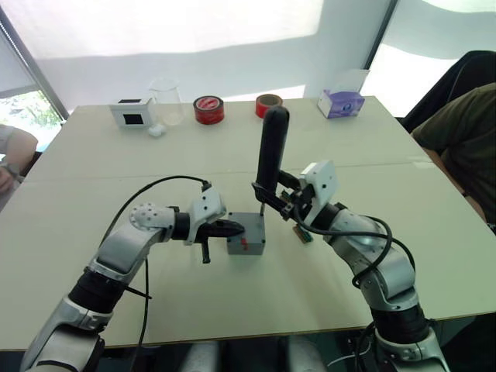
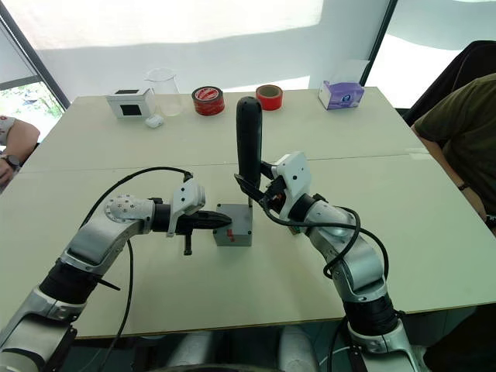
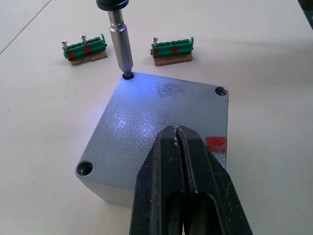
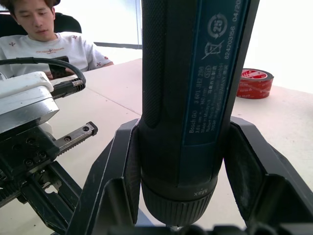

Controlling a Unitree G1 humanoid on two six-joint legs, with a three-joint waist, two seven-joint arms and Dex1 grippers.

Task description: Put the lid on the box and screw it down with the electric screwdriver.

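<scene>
The grey box [image 1: 246, 246] stands mid-table, a red mark on its side, and the lid [image 3: 146, 117] lies flat on top of it. My left gripper [image 3: 176, 131] is shut, and its black fingertips rest on the lid's top from the left. My right gripper [image 1: 271, 198] is shut on the electric screwdriver [image 1: 272, 147], which stands upright. The screwdriver's metal bit [image 3: 120, 41] sits in the lid's far corner hole, and its light shines on the lid. Two other corner holes of the lid are in view.
Two green terminal strips [image 3: 172, 49] holding screws lie just right of the box. Along the far edge stand a white box with a black screen [image 1: 132, 113], a beaker [image 1: 167, 101], two tape rolls [image 1: 208, 109] and a purple tissue box [image 1: 341, 102]. People sit at the table's right [image 1: 465, 139] and left [image 1: 12, 163].
</scene>
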